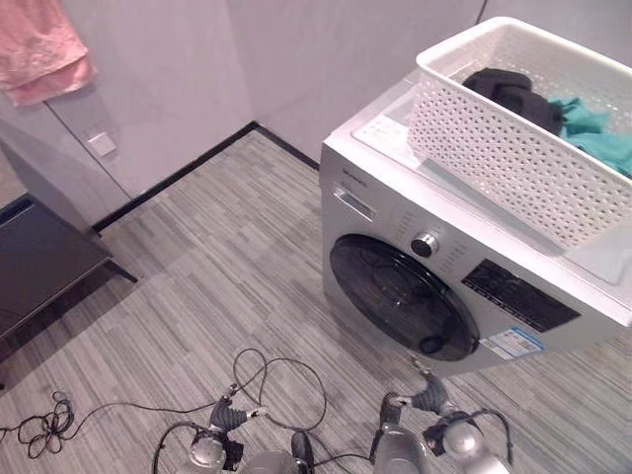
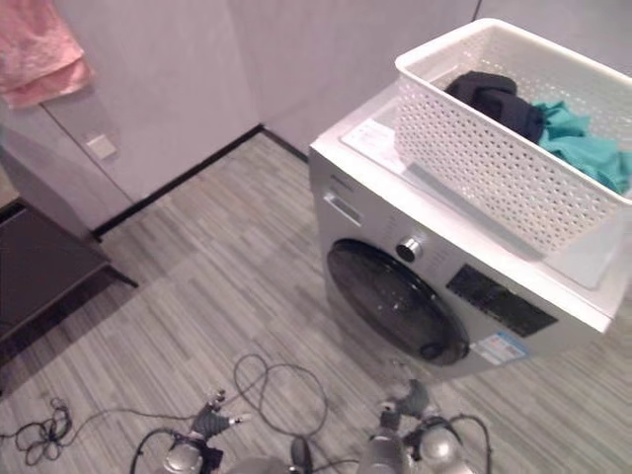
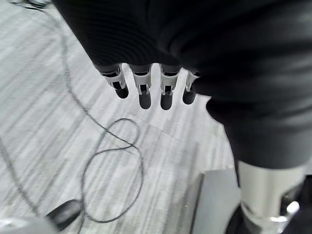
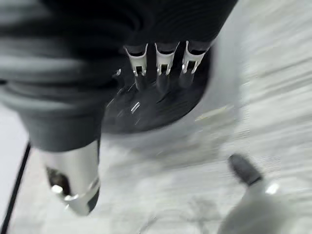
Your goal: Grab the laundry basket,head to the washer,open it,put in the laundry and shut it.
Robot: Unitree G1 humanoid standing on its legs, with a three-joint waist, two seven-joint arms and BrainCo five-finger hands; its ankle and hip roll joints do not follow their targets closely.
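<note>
A white front-loading washer (image 1: 395,188) stands on the right with its round dark door (image 1: 403,296) closed. On its top sits the white perforated laundry basket (image 1: 494,148), holding a dark garment (image 1: 509,94) and a teal garment (image 1: 592,133). My left hand (image 1: 229,413) hangs low over the floor, well left of the washer, fingers (image 3: 145,92) straight and holding nothing. My right hand (image 1: 430,393) is low, just below the door's lower edge. Its straight fingers (image 4: 163,68) point at the dark door glass (image 4: 156,107) and hold nothing.
A low dark table (image 1: 39,262) stands against the left wall, with a pink cloth (image 1: 39,49) hanging above it. A wall socket (image 1: 102,144) sits above the black skirting. Striped grey floor (image 1: 227,267) lies open between the table and the washer.
</note>
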